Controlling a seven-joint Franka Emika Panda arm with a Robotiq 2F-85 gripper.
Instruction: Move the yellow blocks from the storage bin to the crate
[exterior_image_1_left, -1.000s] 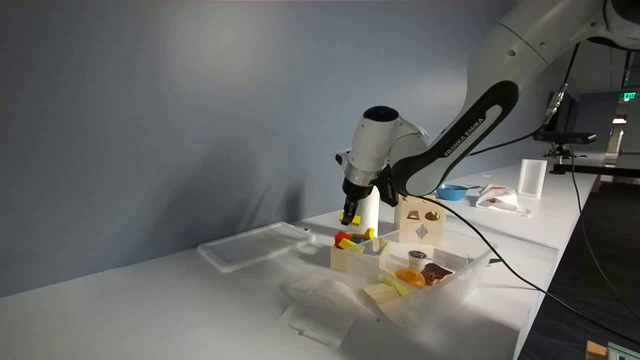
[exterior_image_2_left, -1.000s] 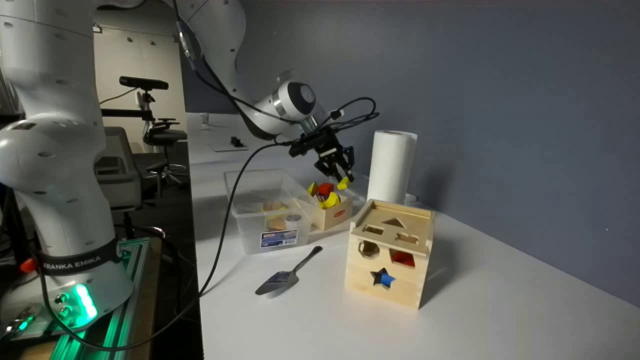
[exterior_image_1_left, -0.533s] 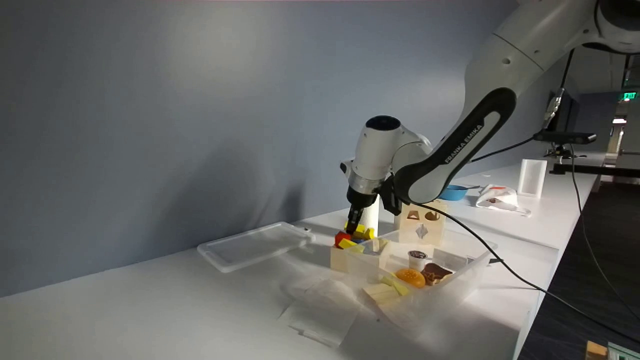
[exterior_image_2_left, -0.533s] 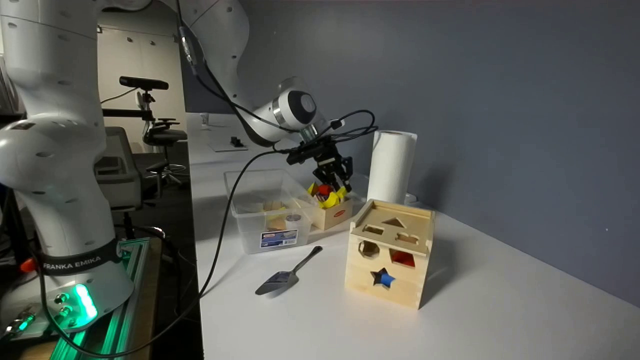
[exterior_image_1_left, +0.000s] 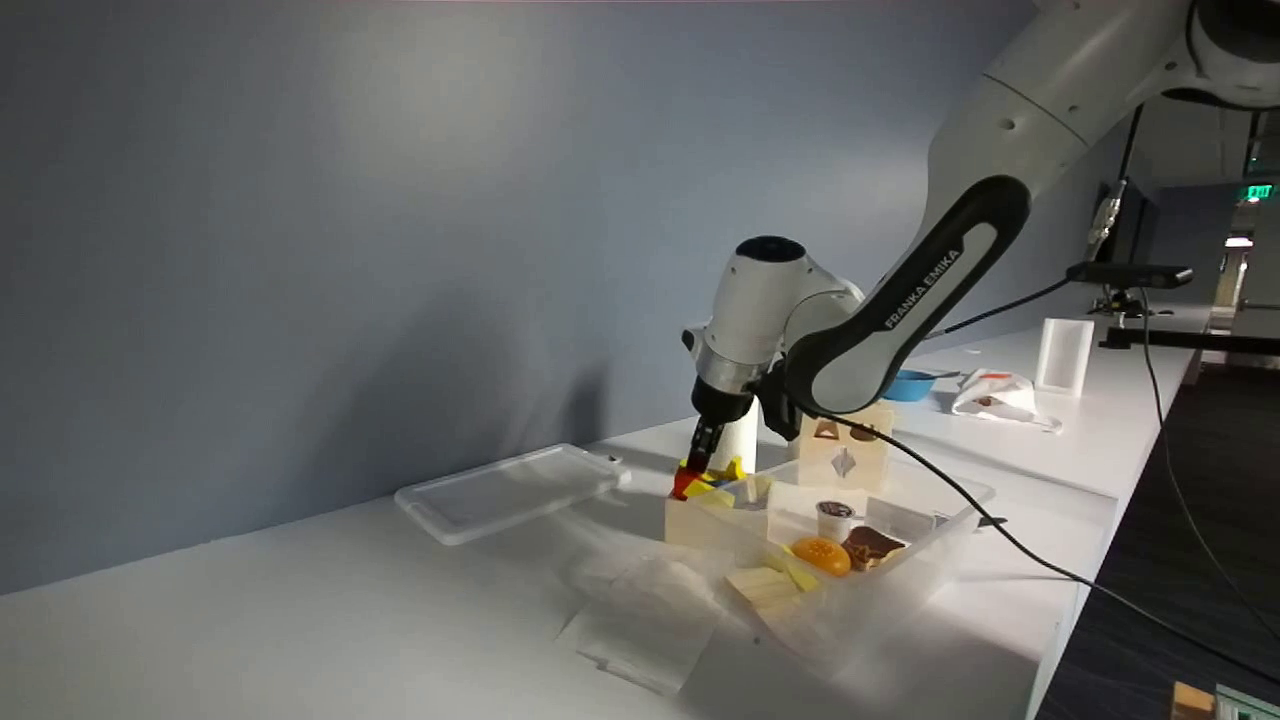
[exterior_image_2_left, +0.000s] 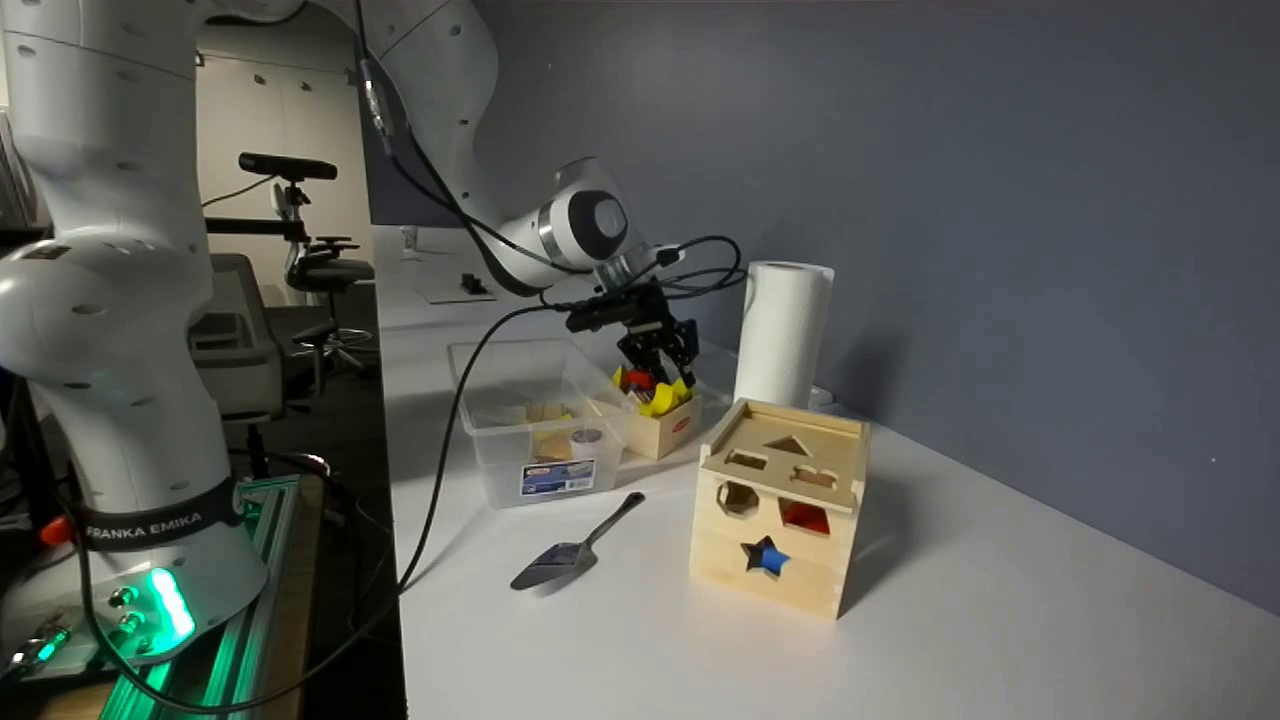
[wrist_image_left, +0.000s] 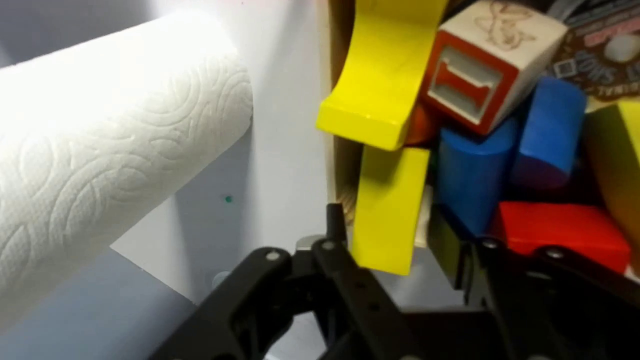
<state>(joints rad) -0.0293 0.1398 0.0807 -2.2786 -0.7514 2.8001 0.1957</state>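
While the gripper (wrist_image_left: 390, 227) stands parted, with a gap on each side of the yellow block (wrist_image_left: 392, 215) between its fingers (wrist_image_left: 336, 225), that block rests in the crate (exterior_image_2_left: 664, 438), its long axis running near to far in the wrist view, roughly along the crate's left wall. In an exterior view the arm (exterior_image_1_left: 920, 290) slopes down leftward above the storage bin (exterior_image_1_left: 920, 575), wrist slightly tilted, fingertips pointing down at the crate.

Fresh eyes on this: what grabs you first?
Likely the big white-and-black arm, stretching in from the top right of an exterior view. Then the vivid blocks in the low pale crate, where the open gripper straddles a yellow block in the wrist view. After that, the wooden shape-sorter, foreground in an exterior view.
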